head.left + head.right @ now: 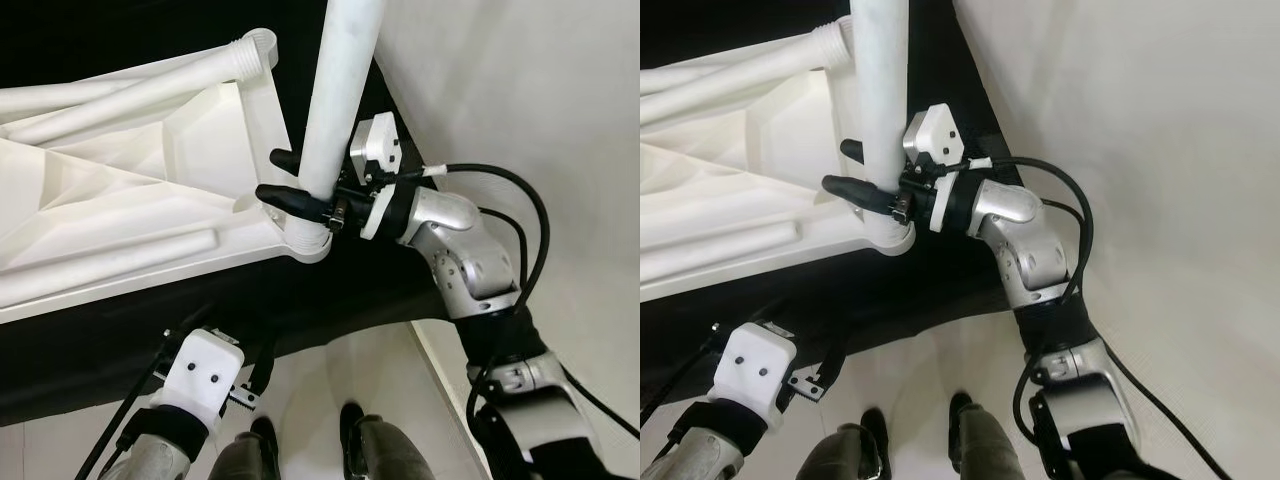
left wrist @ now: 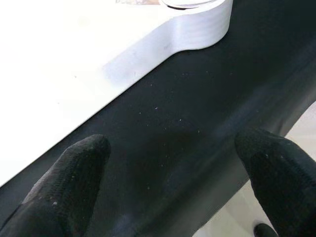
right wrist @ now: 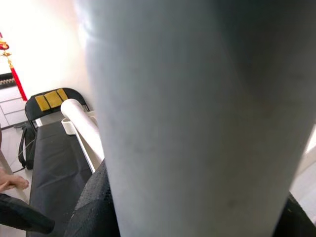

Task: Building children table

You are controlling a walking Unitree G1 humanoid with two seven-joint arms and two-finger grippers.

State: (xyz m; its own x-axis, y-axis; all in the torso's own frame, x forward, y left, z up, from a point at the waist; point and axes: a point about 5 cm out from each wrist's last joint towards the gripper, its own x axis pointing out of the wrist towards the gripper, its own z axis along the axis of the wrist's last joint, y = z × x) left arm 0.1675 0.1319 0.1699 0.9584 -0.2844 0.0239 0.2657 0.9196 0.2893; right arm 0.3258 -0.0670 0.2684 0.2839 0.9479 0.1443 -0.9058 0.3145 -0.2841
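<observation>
Nearest the camera, the left gripper is hovering over the black cloth, its two fingers spread apart with nothing between them, just short of the white tabletop's edge. The tabletop is lying upside down on the cloth, ribs facing up, with loose legs resting along its far side. At its near right corner, a white leg is standing upright in the round corner socket. The right gripper is clamping this leg just above the socket, one black finger on each side. In the right wrist view, a folding chair is standing beyond.
</observation>
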